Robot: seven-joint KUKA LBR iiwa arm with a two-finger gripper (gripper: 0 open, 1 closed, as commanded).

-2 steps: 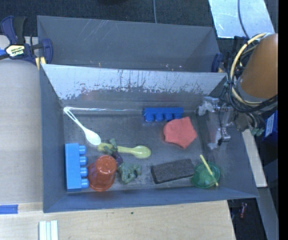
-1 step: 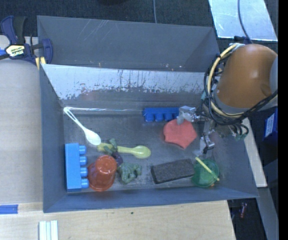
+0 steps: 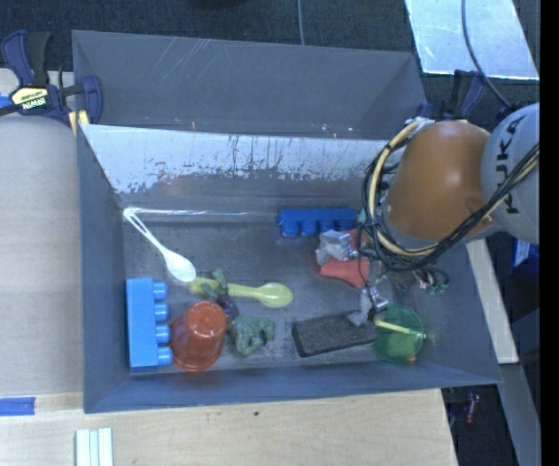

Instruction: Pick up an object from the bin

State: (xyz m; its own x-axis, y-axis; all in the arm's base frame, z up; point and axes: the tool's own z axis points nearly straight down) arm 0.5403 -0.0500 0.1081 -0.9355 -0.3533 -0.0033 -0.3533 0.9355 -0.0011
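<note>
orange wrist cover (image 3: 435, 187) | black block (image 3: 326, 337) just beside gripper (image 3: 374, 309) | opening: cannot tell

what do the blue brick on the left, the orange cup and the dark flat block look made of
Blue brick: likely hard moulded plastic, smooth, with round studs. Orange cup: probably plastic, glossy, slightly translucent. Dark flat block: matte, rough-looking, perhaps foam or sponge; unsure.

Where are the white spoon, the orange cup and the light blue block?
white spoon (image 3: 180, 269), camera view, on its bowl.
orange cup (image 3: 200, 338), camera view, on its body.
light blue block (image 3: 144, 323), camera view, on its middle.
</note>
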